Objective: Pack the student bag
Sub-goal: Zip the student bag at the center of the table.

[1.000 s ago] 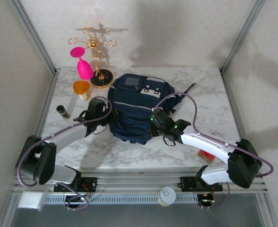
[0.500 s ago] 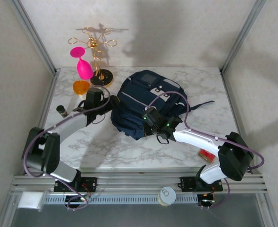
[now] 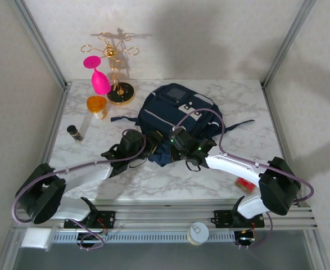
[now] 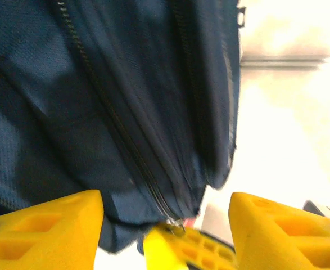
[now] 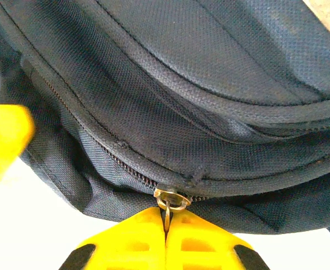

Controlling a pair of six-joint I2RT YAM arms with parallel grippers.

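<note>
The student bag (image 3: 179, 112), a large navy backpack with pale stripes and a grey patch, lies in the middle of the marble table. My right gripper (image 3: 173, 140) is at the bag's near edge, shut on the brass zip pull (image 5: 167, 203); the pull's tab is pinched between the yellow fingers (image 5: 136, 239). The zip (image 5: 97, 149) runs off to the left along the seam. My left gripper (image 3: 146, 147) is just left of the right one, open. In the left wrist view its fingers (image 4: 41, 225) stand wide apart below the bag's fabric (image 4: 97, 95), with the right gripper's yellow fingers showing between them.
A pink wine glass (image 3: 99, 77), a gold wire stand (image 3: 117, 66) and an orange cup (image 3: 96, 105) stand at the back left. A small dark bottle (image 3: 73, 133) lies near the left edge. A red object (image 3: 244, 183) sits under the right arm near the front edge.
The bag turned and shifted back a second ago. My left gripper has swung from beside the orange cup to the bag's near edge, next to the right gripper, which holds still.
</note>
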